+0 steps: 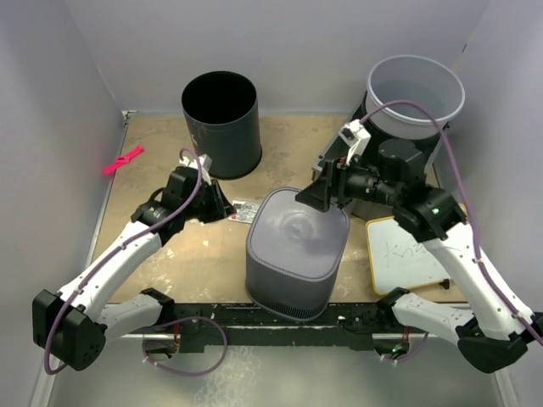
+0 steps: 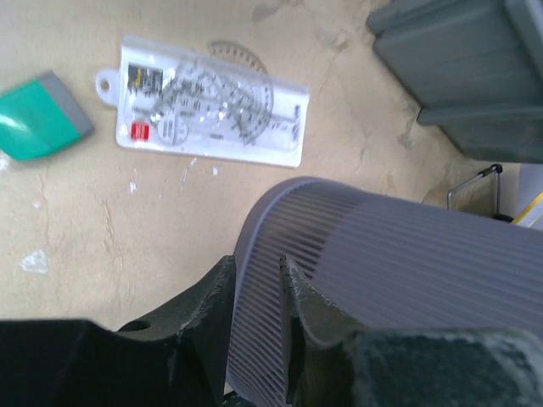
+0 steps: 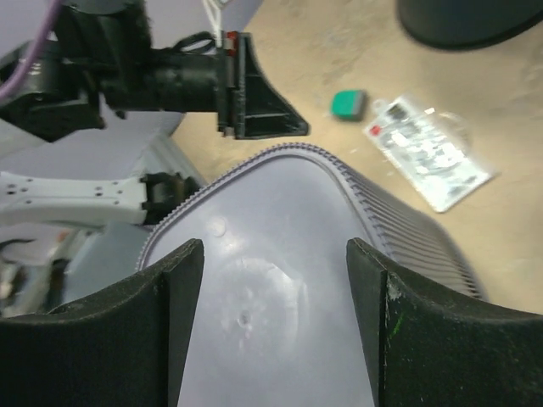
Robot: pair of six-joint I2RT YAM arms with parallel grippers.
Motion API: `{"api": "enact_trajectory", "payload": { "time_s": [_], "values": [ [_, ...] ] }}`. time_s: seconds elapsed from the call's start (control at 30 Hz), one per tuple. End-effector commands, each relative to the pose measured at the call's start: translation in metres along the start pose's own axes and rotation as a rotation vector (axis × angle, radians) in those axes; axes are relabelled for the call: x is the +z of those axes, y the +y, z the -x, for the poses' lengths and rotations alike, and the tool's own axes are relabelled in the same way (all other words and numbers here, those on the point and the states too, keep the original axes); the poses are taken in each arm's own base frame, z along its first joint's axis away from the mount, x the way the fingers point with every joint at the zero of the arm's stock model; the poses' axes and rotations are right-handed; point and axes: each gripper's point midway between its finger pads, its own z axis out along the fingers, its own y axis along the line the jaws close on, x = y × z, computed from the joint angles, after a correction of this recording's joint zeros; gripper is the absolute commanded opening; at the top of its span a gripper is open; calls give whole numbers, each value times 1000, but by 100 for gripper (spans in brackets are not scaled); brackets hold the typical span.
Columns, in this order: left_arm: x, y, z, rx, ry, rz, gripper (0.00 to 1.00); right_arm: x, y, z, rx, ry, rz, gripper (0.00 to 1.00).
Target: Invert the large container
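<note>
Grey container (image 1: pixel 297 246) sits base-up — right fingers (image 3: pixel 170 288) spread wide above it, left fingers (image 2: pixel 212 305) slightly parted beside its wall.

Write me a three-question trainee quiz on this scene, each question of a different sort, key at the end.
1. True or false: the large grey container stands with its closed base facing up.
2. Pick one. In the top view, the pink clip lies: A far left; B far right; C on top of the container.
3. In a word: which gripper hangs over the container's base with its jaws wide apart?

Key: 1 true; 2 A; 3 the right gripper.
</note>
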Motion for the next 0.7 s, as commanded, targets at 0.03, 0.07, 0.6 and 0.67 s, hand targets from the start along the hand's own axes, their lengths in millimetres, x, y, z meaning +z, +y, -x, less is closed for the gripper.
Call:
{"api": "enact_trajectory", "payload": {
  "time_s": [0.03, 0.07, 0.6, 0.67],
  "values": [
    [-23, -14, 36, 106, -65, 44, 27, -65, -37, -3, -216, 20, -325, 75],
    [-26, -16, 41, 123, -76, 51, 28, -73, -41, -9, -219, 32, -351, 77],
    [-77, -54, 144, 197, -343, 143, 32, -74, 3, -111, 20, 227, 30, 84],
    [-84, -57, 151, 194, -368, 150, 32, -59, 4, -116, 61, 240, 88, 84]
  ]
}}
